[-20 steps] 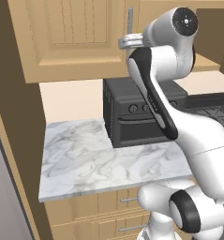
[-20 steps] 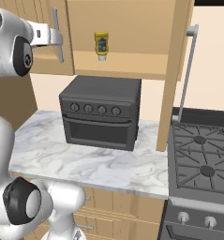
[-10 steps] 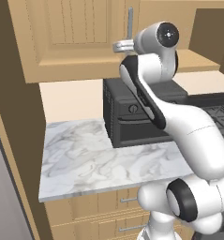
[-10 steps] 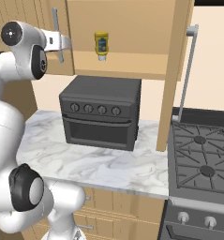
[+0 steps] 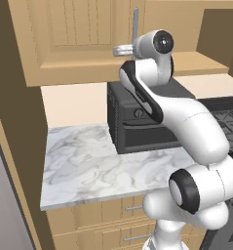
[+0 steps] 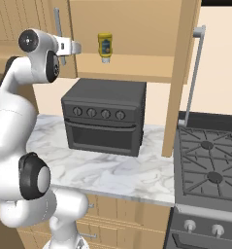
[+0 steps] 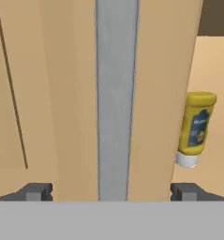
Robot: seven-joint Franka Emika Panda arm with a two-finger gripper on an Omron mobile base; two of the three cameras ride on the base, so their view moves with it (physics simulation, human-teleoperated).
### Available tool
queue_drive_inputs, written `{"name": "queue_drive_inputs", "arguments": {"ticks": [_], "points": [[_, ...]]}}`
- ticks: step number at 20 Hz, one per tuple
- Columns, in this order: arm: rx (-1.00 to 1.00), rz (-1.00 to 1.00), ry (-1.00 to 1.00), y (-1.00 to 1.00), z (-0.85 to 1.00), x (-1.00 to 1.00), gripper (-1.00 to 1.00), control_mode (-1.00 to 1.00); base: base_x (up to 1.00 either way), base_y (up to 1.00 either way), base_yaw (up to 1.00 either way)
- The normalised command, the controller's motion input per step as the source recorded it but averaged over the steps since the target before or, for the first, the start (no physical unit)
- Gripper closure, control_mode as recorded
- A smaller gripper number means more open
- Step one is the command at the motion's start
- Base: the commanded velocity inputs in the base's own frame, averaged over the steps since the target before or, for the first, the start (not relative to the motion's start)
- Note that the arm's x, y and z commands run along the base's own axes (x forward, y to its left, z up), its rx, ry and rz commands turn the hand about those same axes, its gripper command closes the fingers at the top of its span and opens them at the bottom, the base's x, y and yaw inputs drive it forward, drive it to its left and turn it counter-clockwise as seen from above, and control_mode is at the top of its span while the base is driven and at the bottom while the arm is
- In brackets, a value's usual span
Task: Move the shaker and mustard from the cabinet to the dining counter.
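Yellow mustard stands on the cabinet shelf, upside down on its cap, to the right of the closed left door. The gripper, jaws spread wide and empty, faces that door's silver handle. It should centre on the bar (fingers either side), close squarely, then swing the door outward.

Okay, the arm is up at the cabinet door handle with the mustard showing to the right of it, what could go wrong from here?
The open gripper straddles the silver handle of the left cabinet door; closing off-centre might slip off the bar. The mustard stands back from the shelf's front edge, so a wide swing is unlikely to knock it off. The black oven sits just below the forearm.
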Motion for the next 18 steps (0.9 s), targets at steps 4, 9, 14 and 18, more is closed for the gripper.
{"name": "queue_drive_inputs", "arguments": {"ticks": [4,9,14,18], "points": [[0.0,0.0,0.0,0.08,-0.23,0.51,1.0,-1.0,0.0,0.0,0.0],[0.0,0.0,0.0,0.09,-0.24,0.51,1.0,-1.0,0.0,0.0,0.0],[0.01,0.0,0.0,0.08,-0.22,0.54,1.0,-1.0,0.0,0.0,0.0],[0.01,0.0,0.0,0.09,-0.2,0.03,1.0,-1.0,0.0,0.0,0.0]]}}
